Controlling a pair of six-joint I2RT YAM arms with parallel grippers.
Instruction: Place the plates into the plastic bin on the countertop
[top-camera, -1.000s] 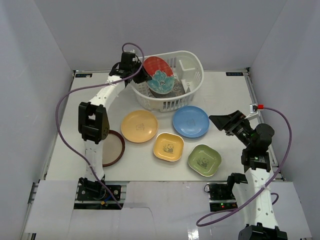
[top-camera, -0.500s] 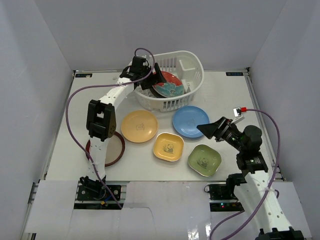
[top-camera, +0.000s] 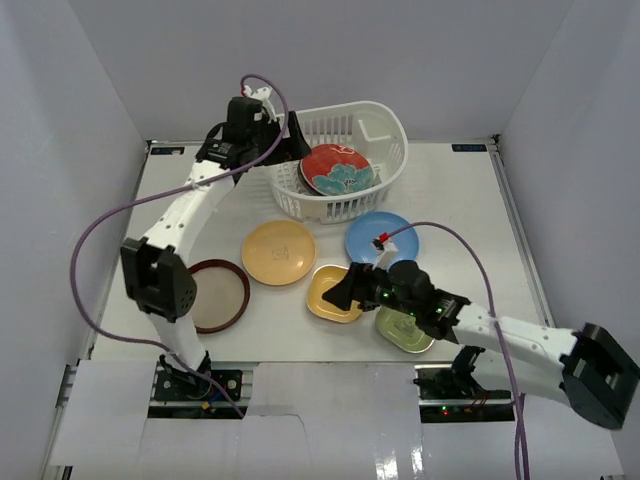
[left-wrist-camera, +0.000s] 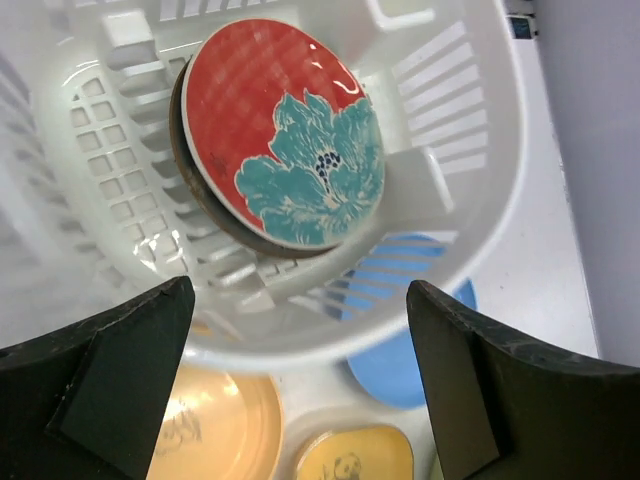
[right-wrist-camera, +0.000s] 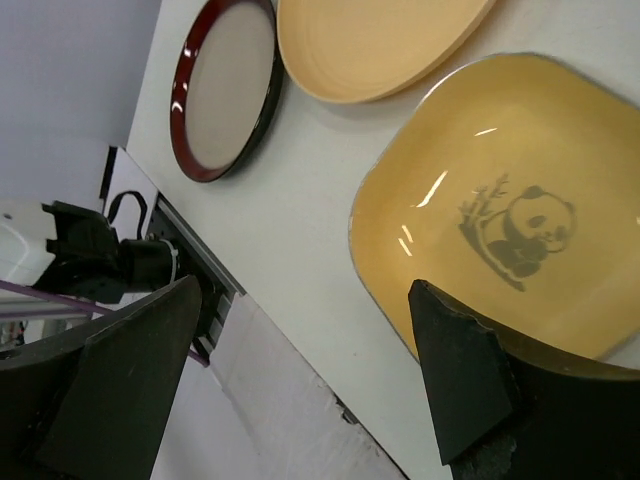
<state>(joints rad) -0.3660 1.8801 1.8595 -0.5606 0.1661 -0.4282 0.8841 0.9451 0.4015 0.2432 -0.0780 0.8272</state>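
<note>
One white tabletop (top-camera: 460, 200), walled. One plastic bin (top-camera: 340, 208), white and slotted, at the middle of the far edge. Seven plates can be counted.

Two are in the bin. The red-and-teal floral plate (top-camera: 338, 168) leans on a dark plate (left-wrist-camera: 240, 236), whose rim is clear only in the left wrist view.

Five are on the tabletop:
- brown-rimmed round (top-camera: 215, 295), toward the near-left corner
- orange-yellow round (top-camera: 278, 252), centre
- blue round (top-camera: 395, 228), just beside the bin's near wall
- yellow rounded-square (top-camera: 322, 292), by the near edge
- green rounded-square (top-camera: 400, 338), by the near edge, partly under the right arm in the top view

Markings: the right wrist view shows a panda print on the yellow plate. The orange-yellow plate has a faint mark, too small to read.

Left gripper (left-wrist-camera: 300, 400) is above the bin's near-left side, jaws spread wide and holding nothing. Right gripper (right-wrist-camera: 285, 390) is low over the yellow plate's near-left edge, jaws wide apart and empty.
</note>
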